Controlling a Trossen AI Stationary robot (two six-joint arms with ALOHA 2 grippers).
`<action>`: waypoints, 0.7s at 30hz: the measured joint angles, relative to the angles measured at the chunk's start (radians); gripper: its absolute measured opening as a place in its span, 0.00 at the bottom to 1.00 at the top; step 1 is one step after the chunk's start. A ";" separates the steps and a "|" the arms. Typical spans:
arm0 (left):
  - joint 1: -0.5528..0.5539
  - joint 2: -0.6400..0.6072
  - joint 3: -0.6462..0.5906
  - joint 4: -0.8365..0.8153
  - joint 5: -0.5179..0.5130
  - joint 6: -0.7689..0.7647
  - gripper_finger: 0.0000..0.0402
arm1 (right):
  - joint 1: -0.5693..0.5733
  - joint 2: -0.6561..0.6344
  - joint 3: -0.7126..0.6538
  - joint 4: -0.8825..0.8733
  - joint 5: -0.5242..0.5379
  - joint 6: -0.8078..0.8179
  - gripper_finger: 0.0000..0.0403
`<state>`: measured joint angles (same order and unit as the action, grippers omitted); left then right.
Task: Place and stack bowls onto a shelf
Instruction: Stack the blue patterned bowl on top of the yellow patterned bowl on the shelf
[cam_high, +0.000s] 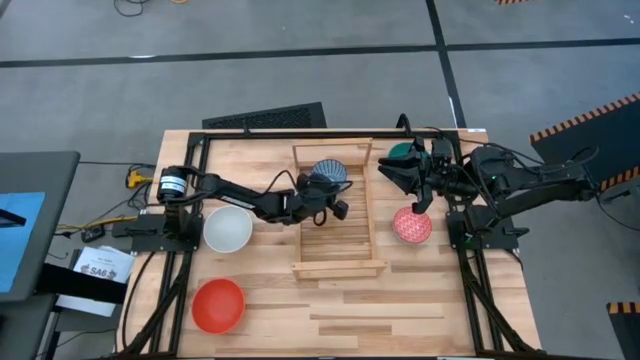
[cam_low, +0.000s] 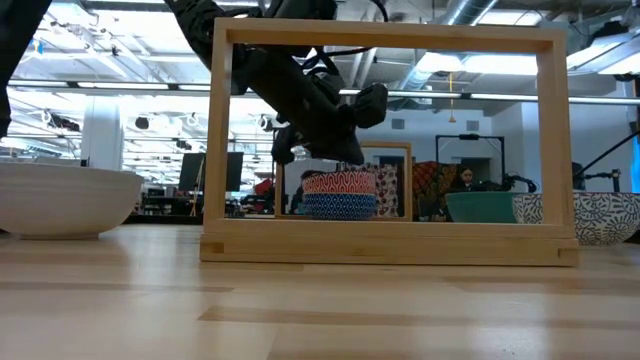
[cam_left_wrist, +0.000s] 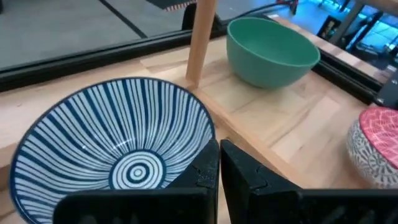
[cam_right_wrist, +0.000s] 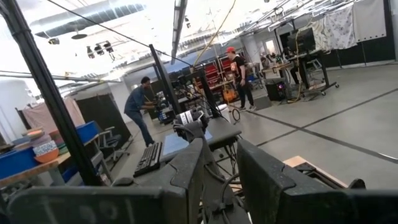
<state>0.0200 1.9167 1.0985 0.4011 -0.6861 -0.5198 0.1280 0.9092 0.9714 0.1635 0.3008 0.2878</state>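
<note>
The blue-patterned bowl (cam_high: 328, 174) (cam_left_wrist: 118, 146) sits over the far half of the light-wood slatted shelf (cam_high: 345, 235), with my left gripper (cam_high: 334, 197) (cam_left_wrist: 219, 171) shut on its rim. In the low view the near rail hides the foot of the bowl (cam_low: 340, 195). My right gripper (cam_high: 415, 185) (cam_right_wrist: 219, 177) hovers open right of the shelf, between the teal bowl (cam_high: 402, 153) and the pink speckled bowl (cam_high: 412, 225), both resting on the table. The white bowl (cam_high: 228, 228) and red bowl (cam_high: 218, 305) stand left of the shelf. The yellow bowl is out of view. My left gripper pinches the blue-patterned bowl's rim (cam_left_wrist: 211, 138) on its near right side, one finger (cam_left_wrist: 202, 174) inside the bowl and the other outside. The fingers come slanting down from the table's left. The bowl stays upright; whether it rests on the slats I cannot tell.
The shelf has raised rails at its far end (cam_high: 333, 148) and near end (cam_high: 338, 268); its near half is bare slats. A dark frame (cam_high: 300, 133) borders the tabletop. People and equipment stand in the room beyond the table.
</note>
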 joint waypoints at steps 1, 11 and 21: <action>0.000 0.000 0.000 0.003 0.003 0.003 0.00 | 0.000 0.000 0.000 0.000 0.000 0.000 0.31; 0.001 0.000 0.000 -0.027 0.057 0.078 0.00 | 0.000 0.000 0.000 0.000 0.000 0.000 0.31; -0.005 -0.010 0.002 0.096 0.051 0.131 0.00 | 0.000 0.000 0.000 -0.004 0.000 0.001 0.31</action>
<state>0.0152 1.9065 1.1005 0.4970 -0.6348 -0.3885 0.1280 0.9092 0.9714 0.1593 0.3008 0.2886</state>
